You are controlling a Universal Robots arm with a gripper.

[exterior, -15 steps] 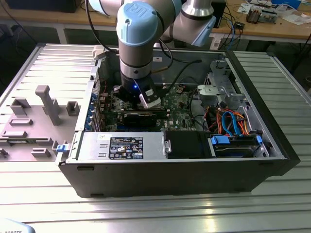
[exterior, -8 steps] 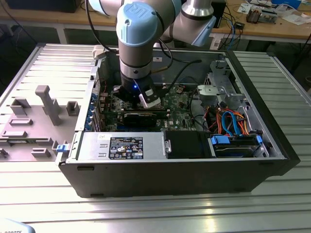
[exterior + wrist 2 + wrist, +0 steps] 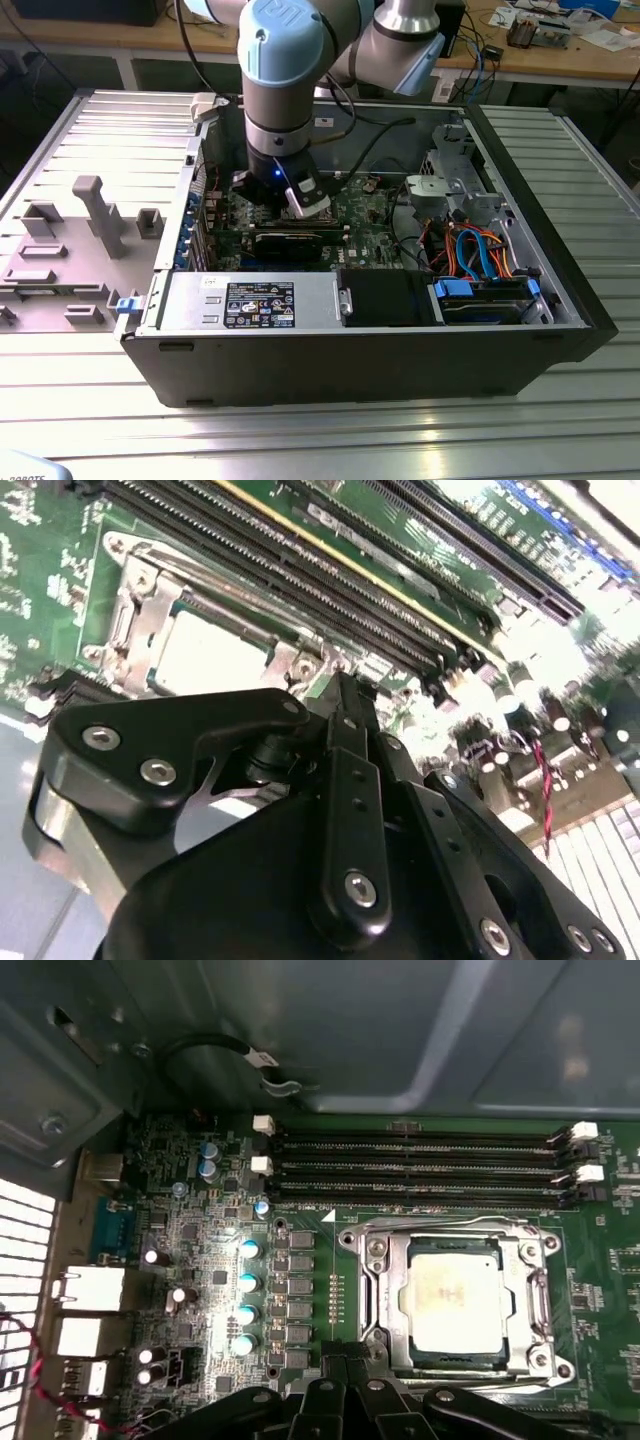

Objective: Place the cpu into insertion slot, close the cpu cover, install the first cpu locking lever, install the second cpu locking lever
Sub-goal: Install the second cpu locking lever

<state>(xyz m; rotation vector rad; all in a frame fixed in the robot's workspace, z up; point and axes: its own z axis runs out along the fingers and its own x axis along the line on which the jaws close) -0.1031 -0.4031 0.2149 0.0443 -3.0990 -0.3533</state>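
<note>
The cpu (image 3: 455,1295), a silvery square chip, lies seated in the insertion slot (image 3: 375,1252) on the green motherboard (image 3: 610,1300). The cpu cover (image 3: 392,1305), a silver frame, lies flat over the chip's edges. A thin wire locking lever (image 3: 440,1223) runs along the slot's side nearest the memory slots. My gripper (image 3: 345,1365) is shut, its black fingertips together just off the slot's edge, with nothing seen between them. In the second wrist view the gripper (image 3: 345,695) tips sit beside the cover (image 3: 135,610) and cpu (image 3: 210,650). In the exterior view the gripper (image 3: 300,200) reaches down into the open computer case (image 3: 350,350).
Long black memory slots (image 3: 420,1165) lie beside the socket. Capacitors (image 3: 245,1295) and rear ports (image 3: 90,1290) stand on its other side. A looped black cable (image 3: 210,1050) hangs on the case wall. Blue and orange cables (image 3: 475,255) fill the drive bay. Grey fixtures (image 3: 95,215) stand on the table.
</note>
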